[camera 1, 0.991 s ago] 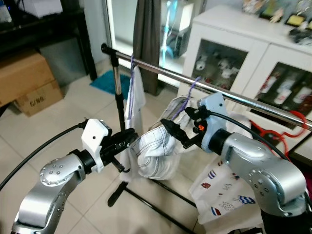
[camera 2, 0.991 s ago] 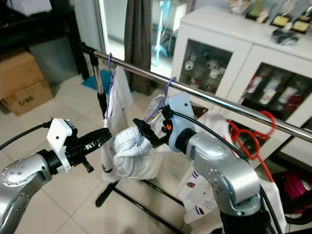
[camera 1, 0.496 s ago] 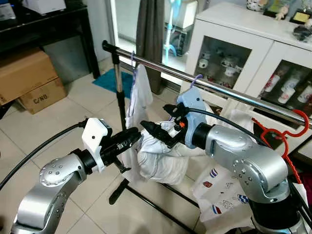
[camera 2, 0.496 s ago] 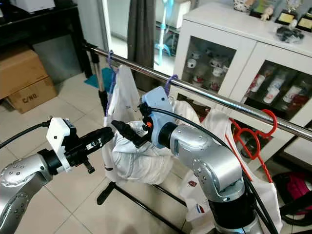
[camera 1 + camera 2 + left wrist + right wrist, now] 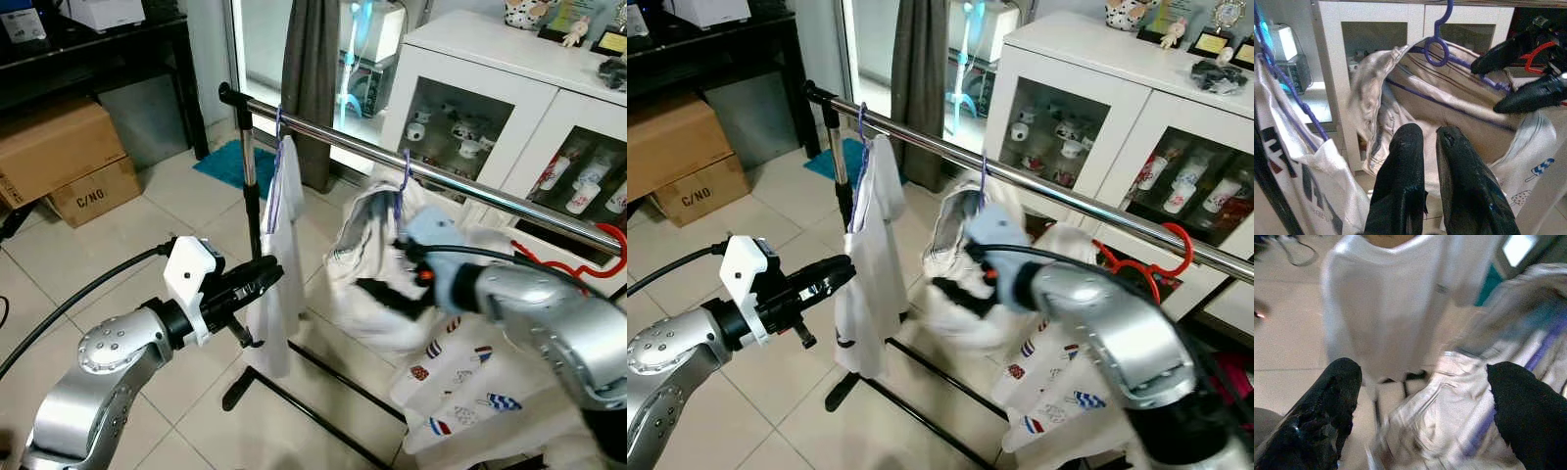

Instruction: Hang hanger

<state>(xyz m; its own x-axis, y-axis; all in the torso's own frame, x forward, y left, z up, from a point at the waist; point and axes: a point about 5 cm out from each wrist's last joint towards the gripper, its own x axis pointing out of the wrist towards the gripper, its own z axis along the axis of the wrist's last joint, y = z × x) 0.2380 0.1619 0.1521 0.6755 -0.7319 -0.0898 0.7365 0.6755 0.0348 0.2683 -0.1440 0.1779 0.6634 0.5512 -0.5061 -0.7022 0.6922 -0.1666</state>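
Purple hanger (image 5: 403,182) hooked over the rail (image 5: 460,184), between the white shirt (image 5: 277,255) hung near the rail's post end and the red hanger (image 5: 609,237) further along, so the hanging itself judged done. Pale striped garment (image 5: 364,264) draped on that purple hanger, bunched and lopsided, probably because only just let go. Right gripper (image 5: 1420,396) spread wide with nothing between its fingers (image 5: 1327,401), sitting close in front of the striped garment; blurred in the head views, so likely in motion, though direction not readable from here. Open stance fits a release: hook bearing the load on the rail, no need for a grip. Left gripper (image 5: 257,276) held out low beside the white shirt's hem, fingers (image 5: 1400,171) nearly together with only a thin gap and nothing pinched, pointed toward the striped garment; probably parked there out of the way, ready to steady cloth if it swings. Printed garment (image 5: 460,382) hanging lower at the right, near the right arm. White cabinet (image 5: 470,78) behind the rail, cardboard boxes (image 5: 69,157) well apart on the tiled floor (image 5: 88,264). Main risk judged: open fingers snagging loose folds and tugging the hook off the rail
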